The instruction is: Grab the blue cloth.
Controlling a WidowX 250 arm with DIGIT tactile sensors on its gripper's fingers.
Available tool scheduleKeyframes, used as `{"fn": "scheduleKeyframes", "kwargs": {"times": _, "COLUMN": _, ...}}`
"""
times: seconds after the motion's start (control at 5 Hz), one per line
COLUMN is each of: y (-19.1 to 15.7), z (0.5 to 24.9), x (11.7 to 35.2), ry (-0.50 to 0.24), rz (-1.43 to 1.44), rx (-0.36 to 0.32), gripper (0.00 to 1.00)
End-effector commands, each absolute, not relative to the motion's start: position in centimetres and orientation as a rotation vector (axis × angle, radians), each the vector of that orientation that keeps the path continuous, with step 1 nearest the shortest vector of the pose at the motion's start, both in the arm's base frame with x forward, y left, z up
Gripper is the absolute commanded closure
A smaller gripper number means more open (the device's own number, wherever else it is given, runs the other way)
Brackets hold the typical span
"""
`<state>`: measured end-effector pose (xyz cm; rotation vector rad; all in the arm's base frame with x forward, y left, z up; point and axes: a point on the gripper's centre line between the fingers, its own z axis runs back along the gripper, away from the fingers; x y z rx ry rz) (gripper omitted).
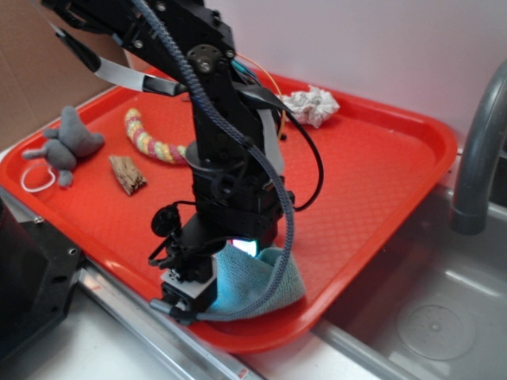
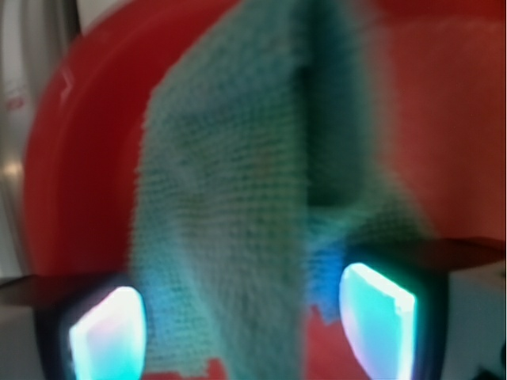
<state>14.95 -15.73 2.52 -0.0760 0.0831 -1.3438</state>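
Exterior view: arm was pitched down over the near edge of the red tray (image 1: pixel 396 158), end effector (image 1: pixel 188 297) low at the blue cloth (image 1: pixel 265 289). Cloth sat at the tray's front rim, just beside the sink basin (image 1: pixel 432 317), bunched up and partly under the wrist. Fingers were mostly hidden by the arm body from here, so I couldn't read the jaw gap in this view. Other stuff on the tray, all well apart from the cloth: grey plush toy (image 1: pixel 67 146), pink-yellow rope (image 1: pixel 150 138), small wood chunk (image 1: pixel 127 174), wadded white paper towel (image 1: pixel 313 105) at the far rim. Grey faucet (image 1: pixel 479 150) at right.

Wrist view: blurry, but the blue cloth (image 2: pixel 230 222) filled the middle of the frame, running down between the two lit fingertips (image 2: pixel 107 336), with a raised fold on the right side. Jaws stood wide open with cloth in the gap; it probably wasn't pinched yet, though the blur made contact hard to confirm. Red tray (image 2: pixel 71 182) behind it.

Handling: light, soft, floppy terry; no stiffness, it'll drape and sag once lifted. Not fragile, not slippery, and the nap should grip well. Best bite is the raised fold/ridge, where there are several layers to close on, not a flat single layer.

Looks: light teal-blue, visible woven loop texture, fuzzy frayed edges, crumpled rather than flat.
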Motion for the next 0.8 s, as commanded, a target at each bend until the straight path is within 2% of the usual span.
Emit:
{"fn": "scheduleKeyframes", "kwargs": {"times": 0.0, "y": -16.1, "z": 3.3, "x": 15.2, "ry": 0.039, "rz": -1.288, "rx": -0.027, "gripper": 1.0}}
{"fn": "scheduleKeyframes", "kwargs": {"times": 0.4, "y": -15.6, "z": 3.3, "x": 16.0, "ry": 0.055, "rz": -1.229, "rx": -0.046, "gripper": 1.0}}
{"fn": "scheduleKeyframes", "kwargs": {"times": 0.6, "y": -14.6, "z": 4.4, "x": 17.0, "ry": 0.06, "rz": -1.127, "rx": -0.022, "gripper": 1.0}}
